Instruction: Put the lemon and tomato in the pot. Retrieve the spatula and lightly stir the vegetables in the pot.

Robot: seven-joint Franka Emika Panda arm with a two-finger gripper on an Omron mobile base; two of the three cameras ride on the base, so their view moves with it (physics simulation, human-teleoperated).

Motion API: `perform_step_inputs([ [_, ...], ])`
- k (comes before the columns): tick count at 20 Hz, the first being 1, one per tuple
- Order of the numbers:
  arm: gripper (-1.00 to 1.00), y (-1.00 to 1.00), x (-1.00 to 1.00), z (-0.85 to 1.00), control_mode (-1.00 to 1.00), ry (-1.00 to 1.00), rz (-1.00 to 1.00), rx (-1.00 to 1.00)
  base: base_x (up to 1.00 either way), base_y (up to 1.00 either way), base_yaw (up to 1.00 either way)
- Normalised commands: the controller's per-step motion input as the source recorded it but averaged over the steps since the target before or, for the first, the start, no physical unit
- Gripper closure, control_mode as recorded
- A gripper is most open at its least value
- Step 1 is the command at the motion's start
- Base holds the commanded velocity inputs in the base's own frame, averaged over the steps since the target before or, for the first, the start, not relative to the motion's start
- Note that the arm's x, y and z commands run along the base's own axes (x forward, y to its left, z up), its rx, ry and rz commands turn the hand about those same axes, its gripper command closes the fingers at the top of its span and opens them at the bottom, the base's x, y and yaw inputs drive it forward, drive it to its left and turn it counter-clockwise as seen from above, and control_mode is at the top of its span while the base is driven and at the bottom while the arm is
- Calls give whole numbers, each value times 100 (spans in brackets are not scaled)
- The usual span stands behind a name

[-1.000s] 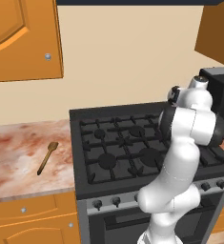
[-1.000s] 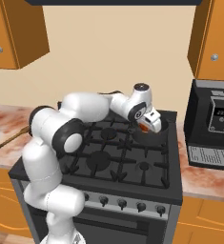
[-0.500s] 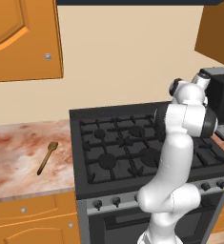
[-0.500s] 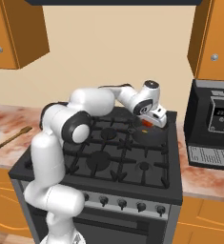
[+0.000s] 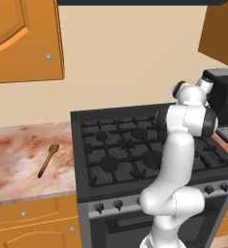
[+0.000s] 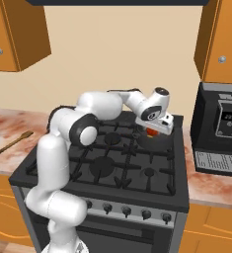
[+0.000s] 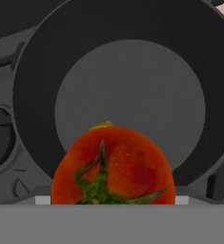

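Claw looks clamped on the tomato, low in the hand view. Pot sits dead ahead, its open floor right behind the tomato, so probably just a drop.

The pot's wide mouth lies open below the gripper, its grey floor bare except for a yellow sliver of lemon behind the tomato. The coffee machine stands close on the right, cupboards overhang above, and the spatula lies unobstructed on the left counter.
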Motion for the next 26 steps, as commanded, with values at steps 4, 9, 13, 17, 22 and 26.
perform_step_inputs([
  [4,100,11,23,0,-100,10,8,0,0,0,0],
  [9,100,12,21,0,-100,16,8,0,0,0,0],
  [13,100,2,9,-2,-100,15,6,0,0,0,0],
  [17,100,0,0,-1,-100,0,4,0,0,0,0],
  [22,100,0,1,-20,-100,0,2,0,0,0,0],
  [26,100,0,0,-3,-100,0,0,0,0,0,0],
])
